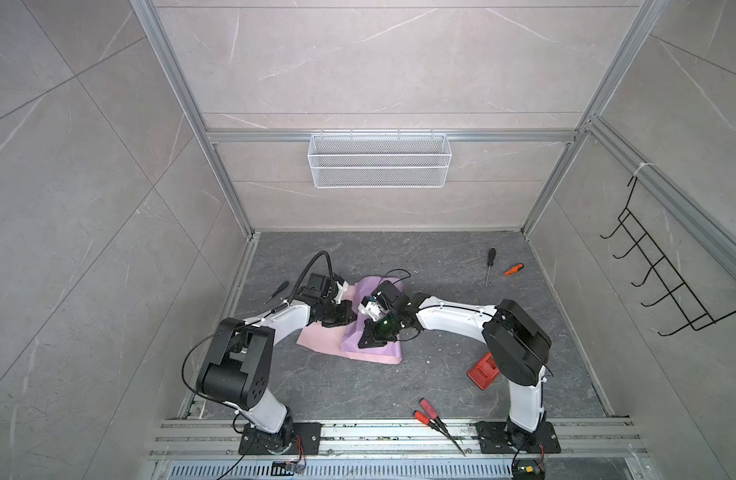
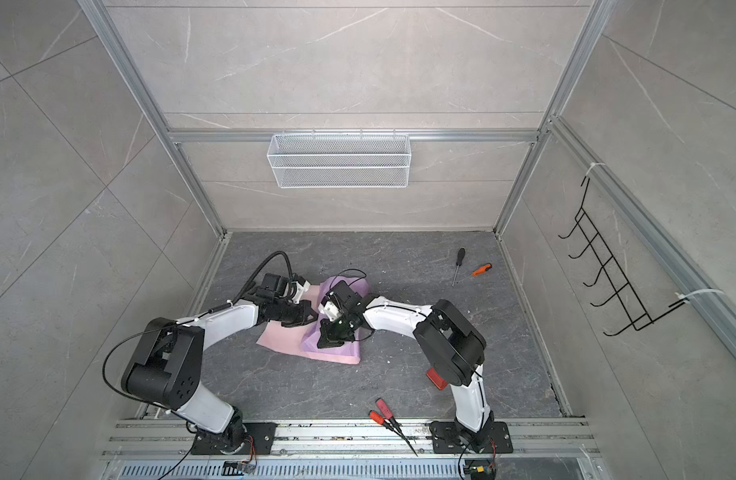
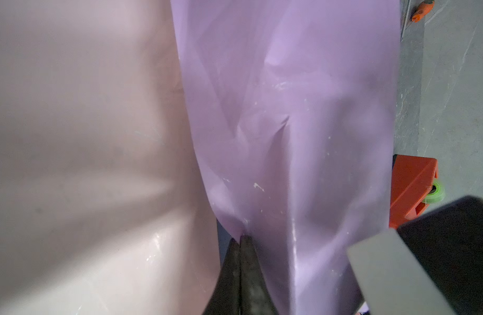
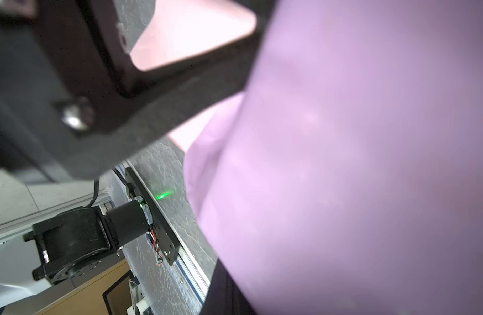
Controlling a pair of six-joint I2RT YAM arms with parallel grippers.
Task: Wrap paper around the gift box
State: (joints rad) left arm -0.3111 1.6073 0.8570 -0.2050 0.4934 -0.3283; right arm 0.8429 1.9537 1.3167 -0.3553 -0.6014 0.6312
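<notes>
Rail [image 1: 399,432], dark marbled tabletop [image 1: 358,386], tiled walls [image 1: 379,62]; left hand [image 3: 241,240] tight on paper [image 3: 289,109], right hand [image 1: 372,338] closed.

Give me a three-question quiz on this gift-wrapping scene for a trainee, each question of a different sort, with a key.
1. True or false: the left gripper is shut on the lilac side of the paper.
2. Where does the red tape dispenser stand? A: on the paper. B: on the table, off the paper. C: in the left gripper.
3. Fill in: toward the table's far right, the screwdriver beside the black-handled screwdriver has an ___ handle.
Key: 1 true; 2 B; 3 orange.
</notes>
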